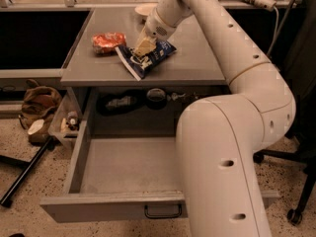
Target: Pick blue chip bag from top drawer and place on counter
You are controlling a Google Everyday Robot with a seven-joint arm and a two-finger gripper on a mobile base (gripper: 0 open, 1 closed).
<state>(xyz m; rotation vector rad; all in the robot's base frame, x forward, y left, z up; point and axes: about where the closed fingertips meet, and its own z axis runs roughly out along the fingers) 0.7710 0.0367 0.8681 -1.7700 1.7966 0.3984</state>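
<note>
On counter (197,58): 1 blue chip bag (160,53), 1 orange-red bag (108,42), 1 white bowl (144,9) at far edge; 1 top drawer (113,209); 1 gripper (142,51) on the blue chip bag.

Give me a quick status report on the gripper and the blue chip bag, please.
Gripper over the counter, at the blue chip bag. Bag lying on counter beside orange snack bag. Top drawer open. Nothing in the way.

Open top drawer (108,212); blue chip bag (159,55) on counter (197,58) beneath pincer (141,51).
</note>
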